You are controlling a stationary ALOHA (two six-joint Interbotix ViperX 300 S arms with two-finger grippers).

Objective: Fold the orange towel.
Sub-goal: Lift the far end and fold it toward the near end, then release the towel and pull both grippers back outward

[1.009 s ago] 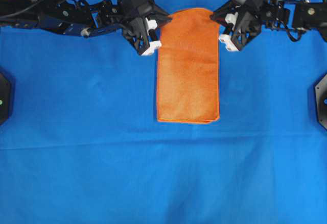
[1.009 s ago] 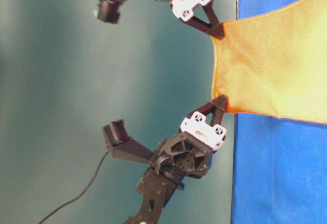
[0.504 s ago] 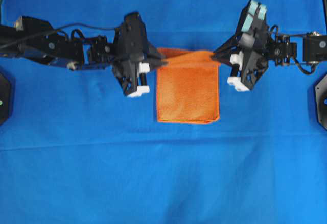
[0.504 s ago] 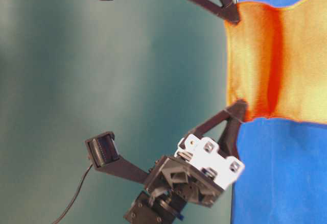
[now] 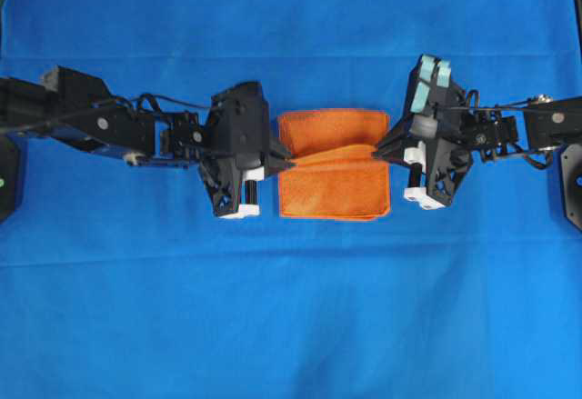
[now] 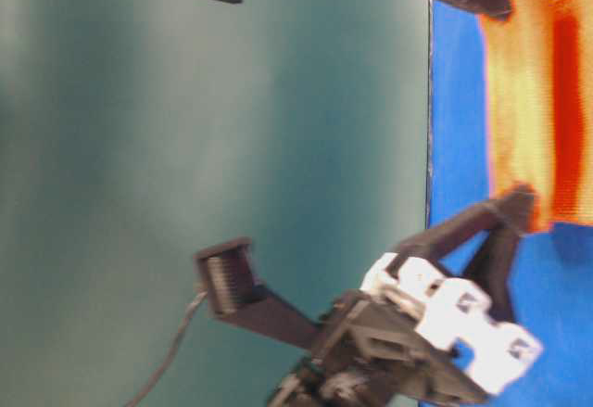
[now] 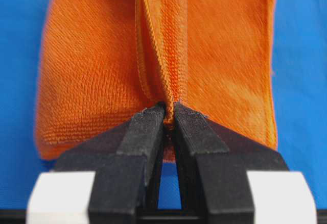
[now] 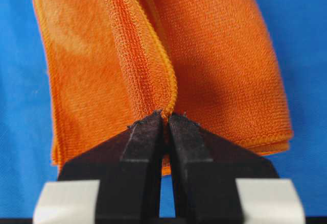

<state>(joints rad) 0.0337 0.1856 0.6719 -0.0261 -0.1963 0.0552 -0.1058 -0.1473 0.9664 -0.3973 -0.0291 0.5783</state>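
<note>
Blue cloth (image 5: 291, 326) covers the bench. Both grippers, left (image 7: 168, 113) and right (image 8: 164, 118), pinch the towel (image 5: 332, 185) hem corners; light, limp, likely best held at corners.

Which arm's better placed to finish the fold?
Neither, likely both: left gripper and right gripper each pinch one end of the towel's raised edge, partway over the lower half, jaws shut.
</note>
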